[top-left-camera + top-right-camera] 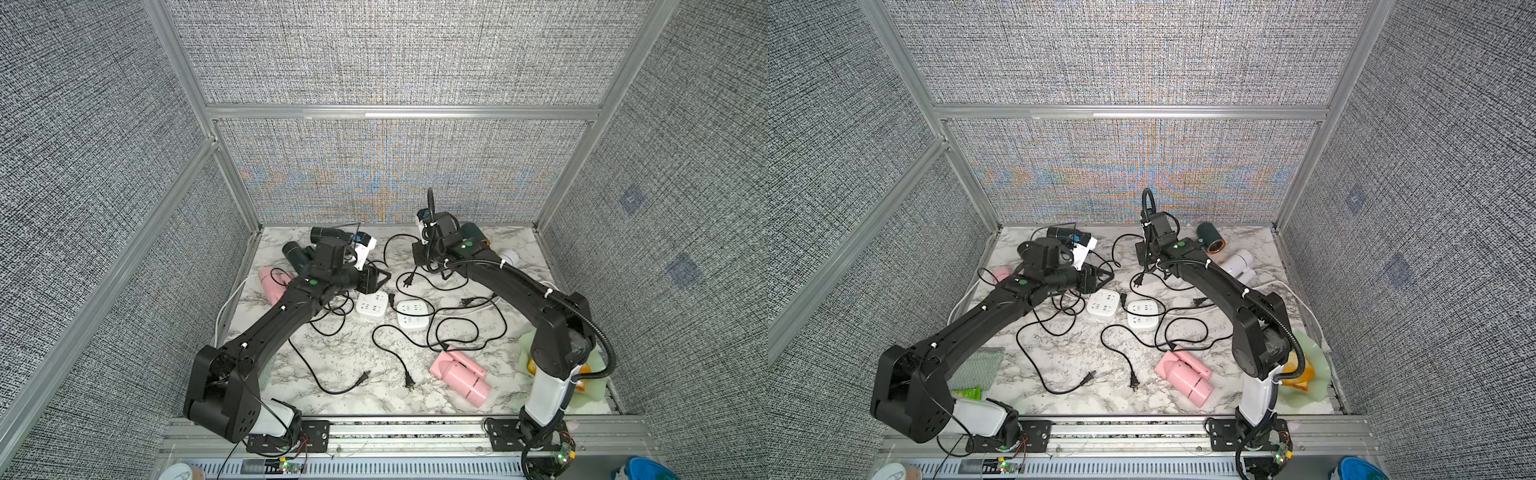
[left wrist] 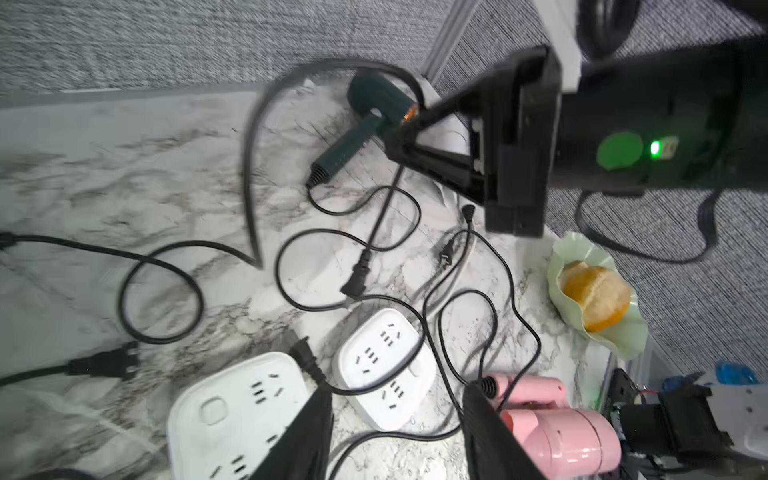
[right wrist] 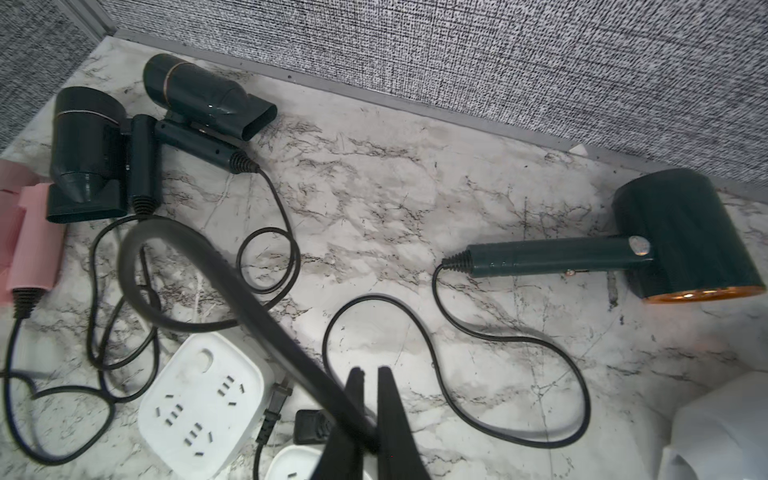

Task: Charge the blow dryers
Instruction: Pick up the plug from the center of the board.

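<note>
No readable txt, brand or nr. Tiny marks on the handle of the copper-ringed blow dryer (image 3: 673, 232), well apart from the socket block (image 3: 199, 399), are too small to tell. A plain green dot sticker (image 1: 312, 282) sits on the left arm nr that block.

Socket blocks (image 1: 413, 315) lie side by side on the table (image 1: 345, 361); one dryer (image 1: 459, 374) lies before them rightward, other dryers (image 1: 328, 235) behind

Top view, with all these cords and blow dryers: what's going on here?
A two-armed robot is working on plugging in the scattered blow dryers. The right gripper is shut on a black cord, and its plug hangs near one white socket block. The left gripper is open and empty near the second socket block. No plug looks seated in a socket yet.
</note>
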Action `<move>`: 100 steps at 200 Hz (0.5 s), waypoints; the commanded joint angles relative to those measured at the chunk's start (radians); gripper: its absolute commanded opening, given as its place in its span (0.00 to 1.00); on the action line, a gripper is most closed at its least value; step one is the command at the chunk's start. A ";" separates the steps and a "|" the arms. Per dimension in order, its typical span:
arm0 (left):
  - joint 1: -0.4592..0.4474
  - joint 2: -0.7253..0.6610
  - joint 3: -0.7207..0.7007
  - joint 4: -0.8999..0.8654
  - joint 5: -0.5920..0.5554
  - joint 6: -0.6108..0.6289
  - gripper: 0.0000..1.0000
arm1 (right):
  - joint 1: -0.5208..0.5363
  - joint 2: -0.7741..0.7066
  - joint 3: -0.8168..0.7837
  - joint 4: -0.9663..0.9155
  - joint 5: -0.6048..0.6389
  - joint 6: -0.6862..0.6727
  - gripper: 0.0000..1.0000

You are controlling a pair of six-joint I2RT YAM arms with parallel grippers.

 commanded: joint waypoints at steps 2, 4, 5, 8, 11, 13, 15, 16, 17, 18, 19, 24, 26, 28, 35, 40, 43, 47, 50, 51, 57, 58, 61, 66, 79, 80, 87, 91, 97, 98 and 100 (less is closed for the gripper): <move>-0.025 0.029 -0.018 0.133 -0.057 -0.042 0.52 | 0.000 -0.016 0.008 -0.029 -0.080 0.048 0.00; -0.026 0.035 -0.019 0.139 -0.057 -0.044 0.52 | 0.000 -0.017 0.007 -0.030 -0.084 0.049 0.00; -0.026 0.037 -0.020 0.144 -0.057 -0.045 0.52 | 0.000 -0.018 0.006 -0.030 -0.086 0.050 0.00; -0.029 0.044 -0.022 0.158 -0.057 -0.047 0.52 | 0.001 -0.022 0.004 -0.029 -0.091 0.053 0.00; -0.032 0.052 -0.024 0.171 -0.057 -0.048 0.53 | 0.001 -0.024 0.001 -0.027 -0.096 0.055 0.00; -0.034 0.059 -0.024 0.179 -0.058 -0.050 0.53 | 0.001 -0.027 0.000 -0.027 -0.100 0.057 0.00; -0.034 0.063 -0.025 0.186 -0.061 -0.051 0.53 | 0.001 -0.029 0.000 -0.026 -0.103 0.057 0.00; -0.036 0.067 -0.025 0.190 -0.062 -0.051 0.53 | 0.000 -0.030 -0.001 -0.027 -0.105 0.059 0.00; -0.035 0.070 -0.025 0.193 -0.063 -0.051 0.53 | 0.000 -0.030 -0.001 -0.027 -0.106 0.059 0.00; -0.036 0.074 -0.025 0.195 -0.064 -0.052 0.53 | 0.000 -0.031 -0.002 -0.027 -0.110 0.059 0.00; -0.036 0.077 -0.024 0.197 -0.066 -0.053 0.53 | 0.000 -0.031 -0.002 -0.027 -0.111 0.059 0.00; -0.039 0.091 -0.020 0.206 -0.077 -0.056 0.53 | 0.001 -0.035 -0.002 -0.032 -0.119 0.060 0.00; -0.040 0.096 -0.019 0.208 -0.081 -0.056 0.53 | 0.001 -0.036 -0.001 -0.034 -0.121 0.061 0.00; -0.041 0.102 -0.017 0.211 -0.085 -0.057 0.53 | 0.001 -0.036 0.000 -0.035 -0.124 0.061 0.00; -0.043 0.121 -0.012 0.220 -0.092 -0.059 0.54 | 0.001 -0.040 0.000 -0.040 -0.131 0.066 0.00; -0.044 0.134 -0.009 0.229 -0.093 -0.058 0.54 | 0.001 -0.043 -0.001 -0.042 -0.139 0.068 0.00; -0.044 0.141 -0.007 0.235 -0.095 -0.059 0.54 | 0.001 -0.046 -0.001 -0.042 -0.145 0.069 0.00; -0.046 0.152 -0.004 0.241 -0.097 -0.058 0.54 | 0.000 -0.049 -0.002 -0.044 -0.152 0.070 0.00; -0.048 0.158 -0.001 0.245 -0.097 -0.058 0.54 | 0.001 -0.049 -0.003 -0.044 -0.156 0.071 0.00; -0.049 0.161 -0.001 0.246 -0.098 -0.059 0.54 | 0.000 -0.050 -0.004 -0.044 -0.157 0.073 0.00; -0.049 0.176 0.004 0.253 -0.093 -0.058 0.54 | 0.000 -0.054 -0.007 -0.044 -0.166 0.076 0.00; -0.049 0.178 0.005 0.254 -0.092 -0.058 0.55 | 0.000 -0.056 -0.008 -0.045 -0.168 0.076 0.00; -0.051 0.184 0.006 0.257 -0.090 -0.057 0.55 | 0.000 -0.059 -0.010 -0.044 -0.172 0.077 0.00; -0.051 0.192 0.008 0.265 -0.084 -0.058 0.55 | 0.001 -0.061 -0.013 -0.044 -0.180 0.080 0.00; -0.051 0.202 -0.003 0.298 -0.071 -0.059 0.55 | -0.001 -0.068 -0.015 -0.045 -0.202 0.086 0.00; -0.051 0.202 -0.005 0.301 -0.070 -0.057 0.55 | -0.001 -0.068 -0.015 -0.044 -0.204 0.087 0.00; -0.051 0.203 -0.014 0.324 -0.058 -0.054 0.56 | -0.001 -0.068 -0.012 -0.048 -0.217 0.089 0.00; -0.051 0.204 -0.019 0.335 -0.050 -0.052 0.56 | -0.002 -0.067 -0.011 -0.049 -0.223 0.089 0.00; -0.051 0.202 -0.027 0.350 -0.037 -0.044 0.56 | -0.002 -0.069 -0.009 -0.051 -0.231 0.093 0.00; -0.051 0.202 -0.028 0.355 -0.036 -0.042 0.56 | -0.003 -0.070 -0.008 -0.051 -0.232 0.094 0.00; -0.052 0.203 -0.031 0.359 -0.032 -0.041 0.56 | -0.003 -0.070 -0.009 -0.052 -0.235 0.094 0.00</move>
